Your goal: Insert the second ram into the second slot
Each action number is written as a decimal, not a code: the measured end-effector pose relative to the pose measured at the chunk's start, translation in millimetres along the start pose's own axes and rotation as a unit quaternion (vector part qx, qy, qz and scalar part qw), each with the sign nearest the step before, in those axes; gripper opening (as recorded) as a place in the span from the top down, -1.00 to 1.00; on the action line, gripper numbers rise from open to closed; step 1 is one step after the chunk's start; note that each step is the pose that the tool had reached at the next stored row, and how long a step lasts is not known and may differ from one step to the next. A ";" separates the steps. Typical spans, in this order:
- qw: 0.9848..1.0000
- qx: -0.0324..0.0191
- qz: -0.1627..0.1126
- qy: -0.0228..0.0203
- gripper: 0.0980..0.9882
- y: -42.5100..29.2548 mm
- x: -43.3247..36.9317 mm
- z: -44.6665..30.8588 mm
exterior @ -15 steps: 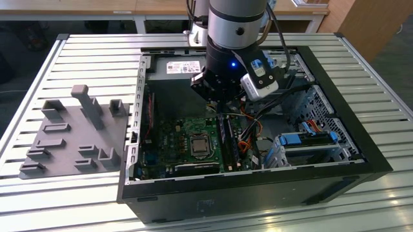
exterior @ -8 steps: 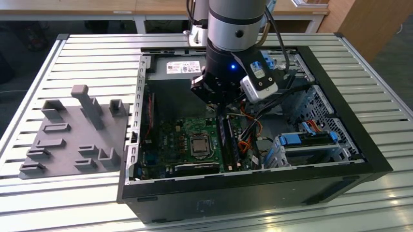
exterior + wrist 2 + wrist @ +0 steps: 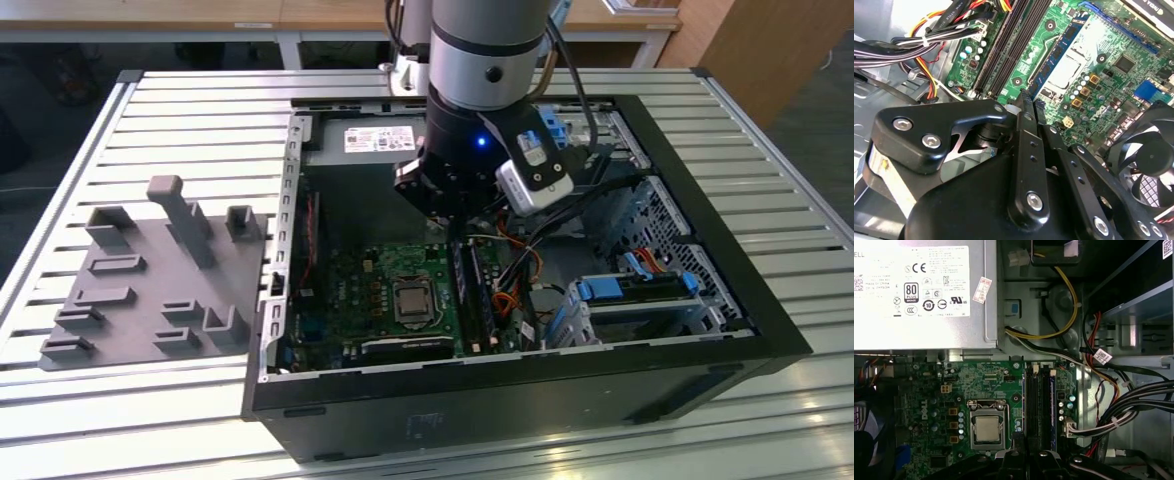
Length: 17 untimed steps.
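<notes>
A slatted table [image 3: 200,120] is seen in the exterior view, with an open case [image 3: 507,385] laid on it. A grey fixture tray [image 3: 147,300] is set right beside the case, toward that view's left. The arm [image 3: 487,50] is reached down into the case, over the motherboard [image 3: 340,300]. In the first wrist view the power supply [image 3: 919,295], the CPU socket [image 3: 986,427] and the bank of slots [image 3: 1039,405] just beside the socket are shown from above. The gripper [image 3: 1029,450] is placed over that bank.

In the second wrist view its fingers [image 3: 1024,150] are seen drawn almost together, with only a thin gap left at the tips. The second ram [image 3: 1056,55] is seen running out from those tips, parallel to the slots and on their socket side. It is judged to be pinched at about its middle across its thin faces, though the contact itself is hidden by the fingers.

The fetching is therefore judged done: the ram is inside the case and lined up lengthwise with the bank. The insertion itself is not shown as finished. It cannot be told whether the lower edge is entered in the second slot, nor whether the end latches are closed, since the foot of the ram is hidden
</notes>
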<state>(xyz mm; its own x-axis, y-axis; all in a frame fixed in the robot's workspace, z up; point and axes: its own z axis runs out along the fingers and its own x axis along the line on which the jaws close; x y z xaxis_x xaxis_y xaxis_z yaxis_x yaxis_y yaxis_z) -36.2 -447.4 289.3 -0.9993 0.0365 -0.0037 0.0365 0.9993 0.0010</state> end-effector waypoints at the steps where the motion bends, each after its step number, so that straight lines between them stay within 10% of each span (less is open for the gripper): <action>1: 1.000 0.000 0.000 0.000 0.91 0.0 0.0 0.2; 17: 1.000 0.000 0.000 0.000 0.91 0.0 0.0 3.8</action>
<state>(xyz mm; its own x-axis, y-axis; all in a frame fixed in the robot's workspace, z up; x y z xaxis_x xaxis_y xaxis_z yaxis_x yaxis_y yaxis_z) -36.2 -447.5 285.6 -0.9993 0.0365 -0.0037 0.0365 0.9993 0.0011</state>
